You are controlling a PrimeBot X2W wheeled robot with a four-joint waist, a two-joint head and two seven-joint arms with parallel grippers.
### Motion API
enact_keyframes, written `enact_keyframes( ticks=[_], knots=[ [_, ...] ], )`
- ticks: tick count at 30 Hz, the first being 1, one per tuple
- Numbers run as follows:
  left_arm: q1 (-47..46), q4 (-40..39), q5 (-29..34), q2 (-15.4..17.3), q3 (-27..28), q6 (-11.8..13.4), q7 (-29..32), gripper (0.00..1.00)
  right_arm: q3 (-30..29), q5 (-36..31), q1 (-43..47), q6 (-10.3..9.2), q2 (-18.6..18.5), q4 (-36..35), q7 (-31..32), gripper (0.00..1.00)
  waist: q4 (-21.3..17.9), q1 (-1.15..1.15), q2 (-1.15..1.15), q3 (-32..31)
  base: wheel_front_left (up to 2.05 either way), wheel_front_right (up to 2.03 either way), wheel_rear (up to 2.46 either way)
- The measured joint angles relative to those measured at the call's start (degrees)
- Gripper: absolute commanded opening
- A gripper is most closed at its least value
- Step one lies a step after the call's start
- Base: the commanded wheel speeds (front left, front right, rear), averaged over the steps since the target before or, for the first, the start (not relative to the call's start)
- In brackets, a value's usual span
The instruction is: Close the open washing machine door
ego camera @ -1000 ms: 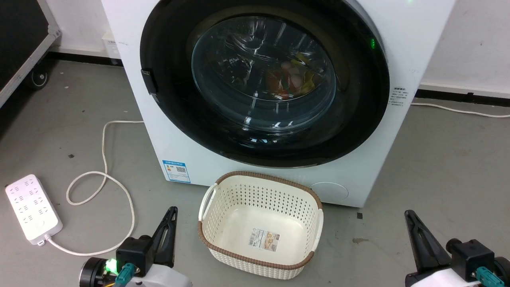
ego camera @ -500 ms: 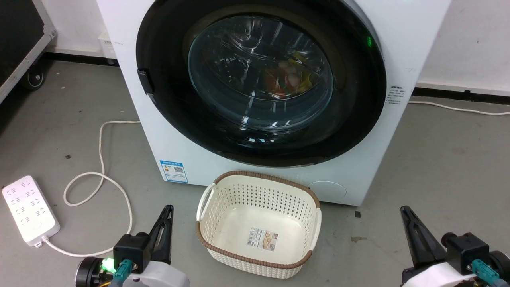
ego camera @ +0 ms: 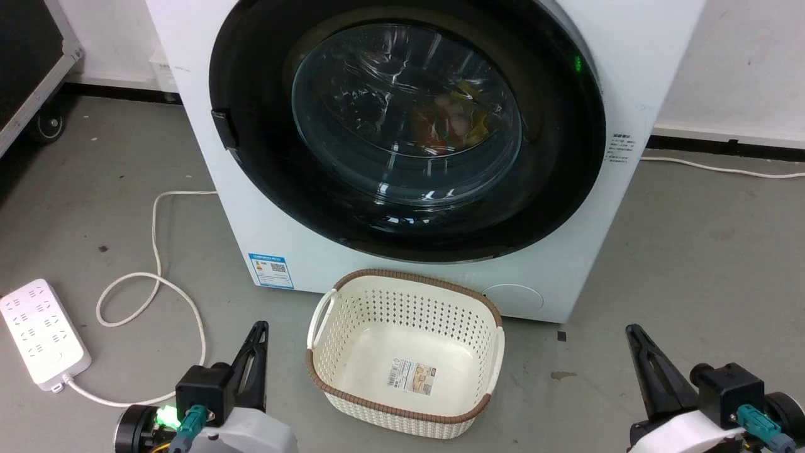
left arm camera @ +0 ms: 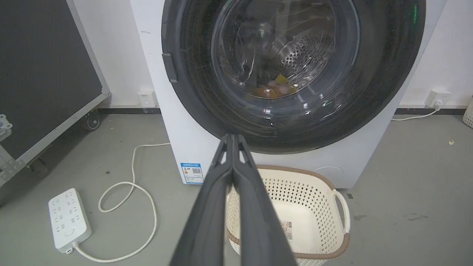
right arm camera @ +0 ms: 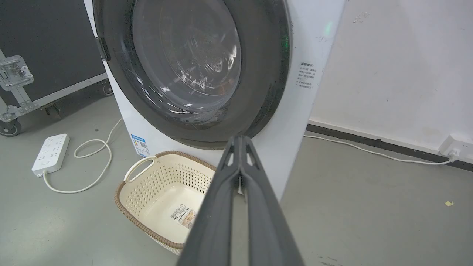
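Observation:
The washing machine [ego camera: 635,69] is white and stands on the grey floor against the wall. Its washing machine door [ego camera: 405,119], a black ring around a bulging clear glass bowl, lies flat against the machine's front, latch tab at the left; coloured laundry shows through the glass. My left gripper [ego camera: 259,327] is shut and empty, low at the left, well short of the machine. My right gripper [ego camera: 631,330] is shut and empty at the lower right. The left wrist view has the door [left arm camera: 292,66] ahead of shut fingertips [left arm camera: 232,137]. From the right wrist the door [right arm camera: 184,62] shows obliquely, past the shut tips [right arm camera: 240,138].
A cream perforated basket [ego camera: 415,275] with a brown rim sits on the floor right before the machine, between my grippers. A white power strip [ego camera: 41,330] and its looping cable [ego camera: 151,283] lie at the left. A black wheeled case [ego camera: 25,56] stands far left.
The whole head view has slid a little, so the camera has moved. The door stays flat on the machine and both grippers stay shut.

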Motion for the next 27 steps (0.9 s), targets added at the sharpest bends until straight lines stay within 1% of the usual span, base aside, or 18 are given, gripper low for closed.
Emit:
enact_keyframes(
  ticks=[27],
  knots=[
    [-0.2,-2.2,1.0,-0.4,1.5,1.5,3.6,0.0,1.3,0.0,-1.3,0.0,0.0,-0.5,3.5,0.0,-1.0,0.0,0.0,0.3,0.0,0.0,0.0]
  ],
)
